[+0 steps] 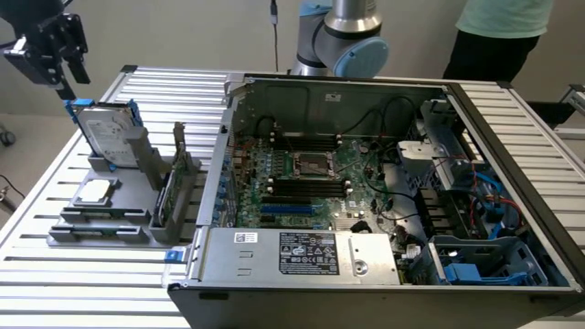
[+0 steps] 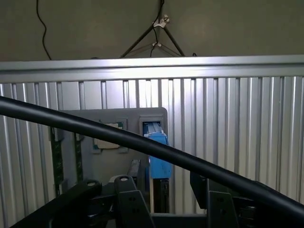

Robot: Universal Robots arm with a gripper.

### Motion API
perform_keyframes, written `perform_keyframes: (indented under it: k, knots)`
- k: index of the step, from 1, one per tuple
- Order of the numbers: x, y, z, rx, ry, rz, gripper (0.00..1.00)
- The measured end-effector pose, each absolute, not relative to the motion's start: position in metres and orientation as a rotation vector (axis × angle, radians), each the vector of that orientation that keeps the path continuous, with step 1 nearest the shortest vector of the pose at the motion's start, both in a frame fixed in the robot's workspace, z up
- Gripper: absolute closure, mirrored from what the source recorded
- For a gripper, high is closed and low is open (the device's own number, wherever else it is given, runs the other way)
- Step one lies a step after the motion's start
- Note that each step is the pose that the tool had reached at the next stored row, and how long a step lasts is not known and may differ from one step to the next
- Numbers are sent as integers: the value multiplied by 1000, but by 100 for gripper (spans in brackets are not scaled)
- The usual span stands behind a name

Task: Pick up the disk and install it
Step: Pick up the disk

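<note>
The disk stands on edge in a grey holder on the slatted table, at the exterior view's left. It is silver-grey with a white label and blue rails. My gripper hangs just above its top edge, open and apart from it. In the wrist view the disk is seen edge-on as a blue rail. It lies in line with the gap between my two dark fingers, and my gripper holds nothing.
An open computer case with its motherboard takes up the middle and the exterior view's right, with blue drive bays at its near corner. A small silver square piece lies on the holder. A person stands behind the table. A black cable crosses the wrist view.
</note>
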State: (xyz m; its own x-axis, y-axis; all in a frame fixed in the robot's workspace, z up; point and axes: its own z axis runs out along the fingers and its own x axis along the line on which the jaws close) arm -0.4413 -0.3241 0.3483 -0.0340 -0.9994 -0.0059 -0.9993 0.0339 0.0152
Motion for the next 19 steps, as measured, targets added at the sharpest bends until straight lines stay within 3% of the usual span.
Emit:
perform_keyframes:
  k: [19]
  knots:
    - [-439,-324,314,2181,-2220,13,46]
